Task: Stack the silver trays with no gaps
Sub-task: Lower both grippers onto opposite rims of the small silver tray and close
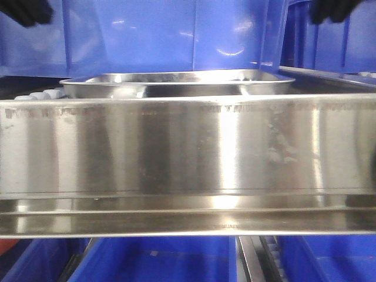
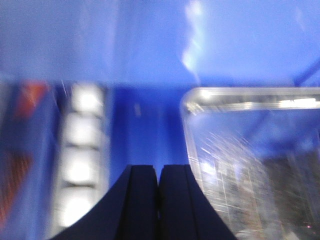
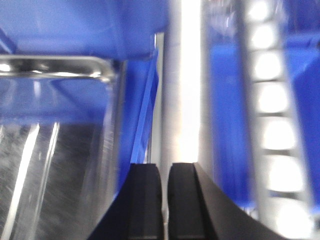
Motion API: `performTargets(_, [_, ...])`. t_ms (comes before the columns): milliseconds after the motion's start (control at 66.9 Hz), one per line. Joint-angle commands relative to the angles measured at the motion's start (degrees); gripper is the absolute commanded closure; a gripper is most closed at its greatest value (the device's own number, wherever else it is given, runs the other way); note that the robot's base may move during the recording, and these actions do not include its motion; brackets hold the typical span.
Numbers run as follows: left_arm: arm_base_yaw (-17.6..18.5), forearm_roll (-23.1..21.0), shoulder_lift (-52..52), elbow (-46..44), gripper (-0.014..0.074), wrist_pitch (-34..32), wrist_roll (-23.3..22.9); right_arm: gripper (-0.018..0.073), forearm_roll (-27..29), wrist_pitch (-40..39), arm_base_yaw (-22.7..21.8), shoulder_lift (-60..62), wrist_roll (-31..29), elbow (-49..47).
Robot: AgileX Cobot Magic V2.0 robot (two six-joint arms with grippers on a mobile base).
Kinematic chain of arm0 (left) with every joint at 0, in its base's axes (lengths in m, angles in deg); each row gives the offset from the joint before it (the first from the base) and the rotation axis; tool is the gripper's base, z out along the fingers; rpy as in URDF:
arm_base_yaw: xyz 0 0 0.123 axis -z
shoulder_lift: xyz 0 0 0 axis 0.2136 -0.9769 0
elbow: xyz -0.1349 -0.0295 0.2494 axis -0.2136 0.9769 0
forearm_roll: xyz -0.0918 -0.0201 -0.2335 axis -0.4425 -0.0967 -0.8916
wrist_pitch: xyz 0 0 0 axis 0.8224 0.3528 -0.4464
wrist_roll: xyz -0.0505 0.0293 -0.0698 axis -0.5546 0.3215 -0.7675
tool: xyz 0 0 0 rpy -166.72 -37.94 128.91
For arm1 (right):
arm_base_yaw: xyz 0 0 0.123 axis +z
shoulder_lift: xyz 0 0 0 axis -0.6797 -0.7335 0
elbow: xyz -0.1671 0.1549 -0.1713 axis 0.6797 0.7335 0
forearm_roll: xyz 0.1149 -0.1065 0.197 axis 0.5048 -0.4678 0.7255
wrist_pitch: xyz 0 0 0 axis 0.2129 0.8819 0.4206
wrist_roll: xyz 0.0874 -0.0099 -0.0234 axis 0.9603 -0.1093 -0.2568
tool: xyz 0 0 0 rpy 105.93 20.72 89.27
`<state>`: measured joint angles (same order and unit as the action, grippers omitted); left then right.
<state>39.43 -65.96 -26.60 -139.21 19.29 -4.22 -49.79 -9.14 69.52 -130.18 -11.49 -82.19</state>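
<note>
1 silver tray (image 1: 176,82) lay with a steel rail (image 1: 188,147) before it and blue bins (image 1: 147,35) behind. The left gripper (image 2: 159,169) hung off its left corner and the right gripper (image 3: 165,166) off its right rim, both pinched together, empty. Closed fingers could skid off that slick rim, leaving a gap.

Place: warehouse or factory line, I'd say.
Bins: blue plastic bins (image 1: 153,35) beyond my jaws.
Rollers: conveyor rollers (image 2: 82,145) left of my left jaws, right of my right jaws.
</note>
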Motion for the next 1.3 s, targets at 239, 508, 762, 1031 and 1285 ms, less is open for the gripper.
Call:
performTargets(239, [1.4, -2.9, -8.3, -4.9, 0.0612, 3.1, -0.8, 0.0555, 3.4, 0.4, 0.3, -5.9, 0.2, -3.7])
performTargets(508, [1.4, -5.0, -9.4, -4.9, 0.0612, 3.1, -0.8, 0.0554, 3.5, -1.1, 0.3, -7.9, -0.6, -3.7])
performTargets(762, [1.4, -5.0, -9.5, -4.9, 0.0542, 3.2, -0.8, 0.0374, 4.2, -1.0, 0.3, -8.8, -1.0, -3.7])
performTargets(1031, [1.4, -5.0, -9.5, -4.9, 0.0353, 2.9, -0.8, 0.0379, 6.3, -1.8, 0.3, -9.7, -1.0, -3.7])
performTargets(1285, [1.4, -5.1, -12.2, -4.9, 0.0354, 2.8, -0.8, 0.0379, 7.4, -2.0, 0.3, -11.6, -1.0, -3.7])
